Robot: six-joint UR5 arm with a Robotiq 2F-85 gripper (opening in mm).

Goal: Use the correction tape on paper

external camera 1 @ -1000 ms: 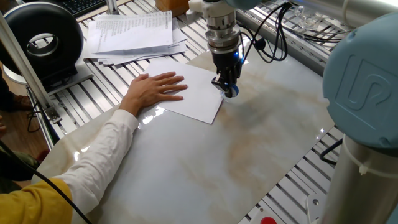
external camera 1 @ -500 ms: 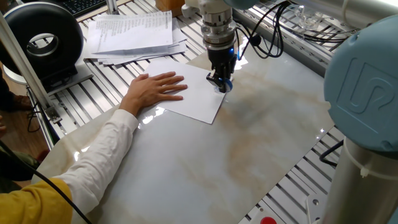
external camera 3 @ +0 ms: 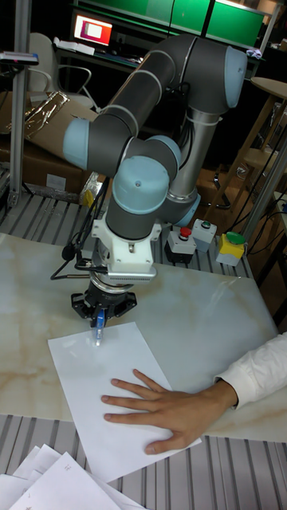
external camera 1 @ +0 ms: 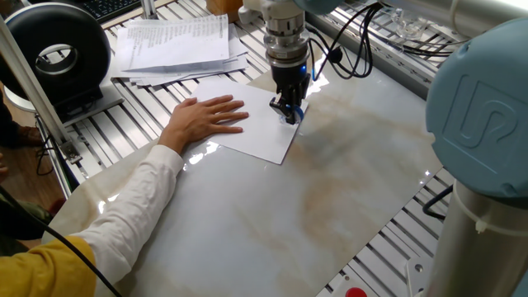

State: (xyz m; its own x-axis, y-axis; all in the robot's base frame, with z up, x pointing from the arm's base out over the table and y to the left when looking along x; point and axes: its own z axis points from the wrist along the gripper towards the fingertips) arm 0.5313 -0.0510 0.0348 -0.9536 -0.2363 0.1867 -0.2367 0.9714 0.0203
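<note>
Across the fixed view, the gripper shifts up and to the left in the frame, from over the bare marble just off the right corner of the paper to a spot above the sheet's right edge. The correction tape clamped between its fingers travels with it, so its tip now meets the paper near that corner instead of the tabletop.

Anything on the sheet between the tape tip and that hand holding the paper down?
Nothing: only bare white paper lies between the correction tape in the pincer and the person's hand, clearest in the tall fixed view.
</note>
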